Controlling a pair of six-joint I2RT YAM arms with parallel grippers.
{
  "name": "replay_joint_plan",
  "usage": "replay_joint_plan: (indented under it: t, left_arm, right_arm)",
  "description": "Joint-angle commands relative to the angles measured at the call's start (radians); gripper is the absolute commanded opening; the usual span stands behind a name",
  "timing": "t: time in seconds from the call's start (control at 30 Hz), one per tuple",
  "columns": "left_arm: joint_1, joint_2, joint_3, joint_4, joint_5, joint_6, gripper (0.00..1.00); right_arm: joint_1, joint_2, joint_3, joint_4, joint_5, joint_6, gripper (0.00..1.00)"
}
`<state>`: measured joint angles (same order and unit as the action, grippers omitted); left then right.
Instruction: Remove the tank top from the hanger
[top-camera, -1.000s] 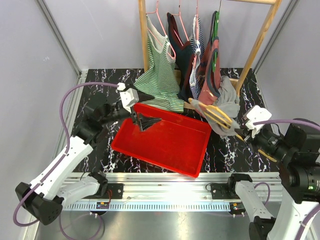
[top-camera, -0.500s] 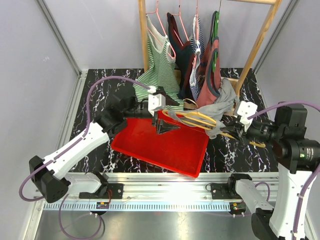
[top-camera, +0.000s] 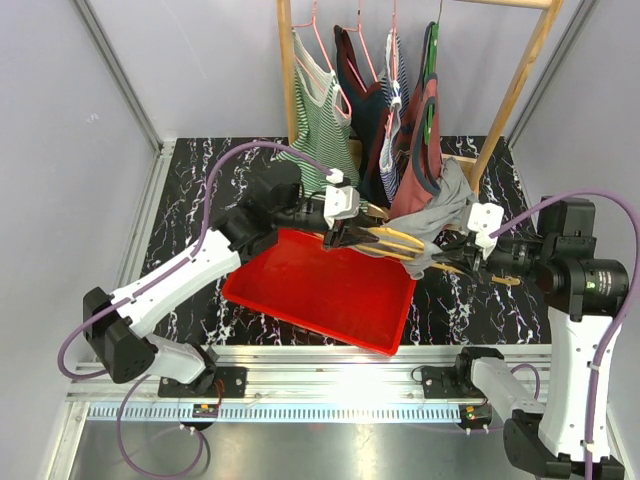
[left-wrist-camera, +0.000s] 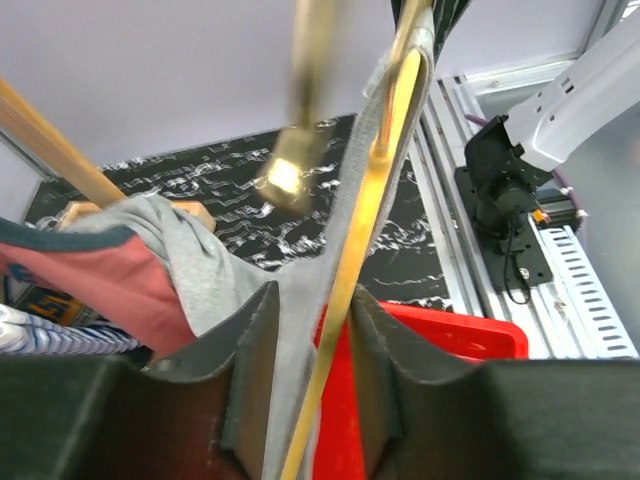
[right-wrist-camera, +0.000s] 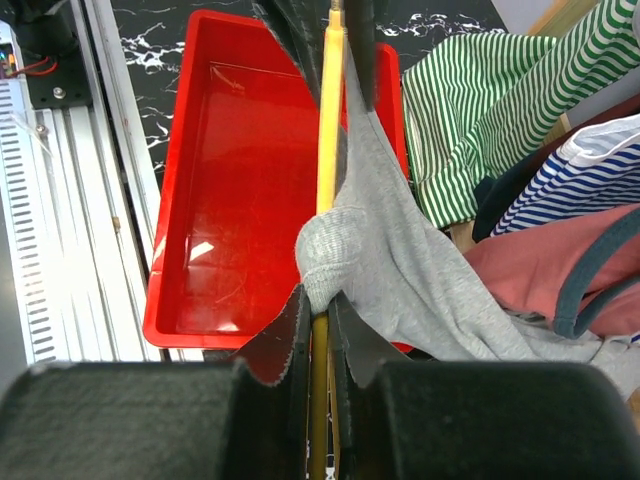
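1. The grey tank top (top-camera: 438, 212) is draped on the wooden hanger (top-camera: 402, 240), which is held in the air above the far edge of the red tray (top-camera: 320, 282).
2. The left gripper (top-camera: 348, 236) hovers over the tray's far edge, its fingers narrow and pinching a grey strap together with one hanger arm.
3. The right gripper (top-camera: 466, 262) is just past the tray's far right corner, its fingers nearly together and clamped on the hanger's bar beside bunched fabric.
4. More garments (top-camera: 325, 130) hang behind the tray.
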<state>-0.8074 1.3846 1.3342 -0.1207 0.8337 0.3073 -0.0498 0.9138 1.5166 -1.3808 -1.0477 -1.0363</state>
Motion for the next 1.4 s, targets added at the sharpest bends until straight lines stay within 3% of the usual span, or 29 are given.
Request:
replay_joint_plan:
  t: [0.0, 0.03, 0.17, 0.3, 0.37, 0.4, 0.6, 0.83, 1.37]
  left_arm:
    - [-0.009, 0.017, 0.043, 0.004, 0.025, 0.027, 0.08]
    - [-0.010, 0.019, 0.042, 0.007, 0.016, 0.023, 0.00]
    - [-0.010, 0.013, 0.026, 0.026, -0.007, -0.016, 0.00]
    - [-0.010, -0.007, 0.026, -0.023, -0.070, -0.040, 0.00]
    - [-0.009, -0.022, 0.023, -0.048, -0.105, -0.054, 0.00]
    - [-0.009, -0.028, 0.022, -0.066, -0.117, -0.060, 0.00]
    - [0.008, -0.131, -0.059, -0.033, -0.183, -0.183, 0.00]
    - [0.014, -0.208, -0.159, 0.053, -0.312, -0.376, 0.00]
    - [0.020, -0.113, -0.136, 0.157, -0.320, -0.626, 0.00]
  right_arm:
    - [0.008, 0.005, -0.002, -0.050, -0.090, -0.059, 0.00]
    - [0.008, 0.005, -0.006, -0.050, -0.092, -0.059, 0.00]
    - [0.008, 0.002, -0.012, 0.012, -0.051, 0.014, 0.03]
    - [0.008, -0.016, 0.011, 0.225, 0.073, 0.342, 0.62]
    - [0.008, -0.009, 0.027, 0.270, 0.129, 0.430, 0.72]
    - [0.008, -0.007, 0.048, 0.297, 0.139, 0.491, 0.85]
    - [0.007, 0.016, 0.119, 0.322, 0.230, 0.601, 0.91]
    - [0.005, 0.017, 0.145, 0.230, 0.268, 0.526, 0.93]
    - [0.005, 0.016, 0.220, 0.160, 0.270, 0.515, 0.95]
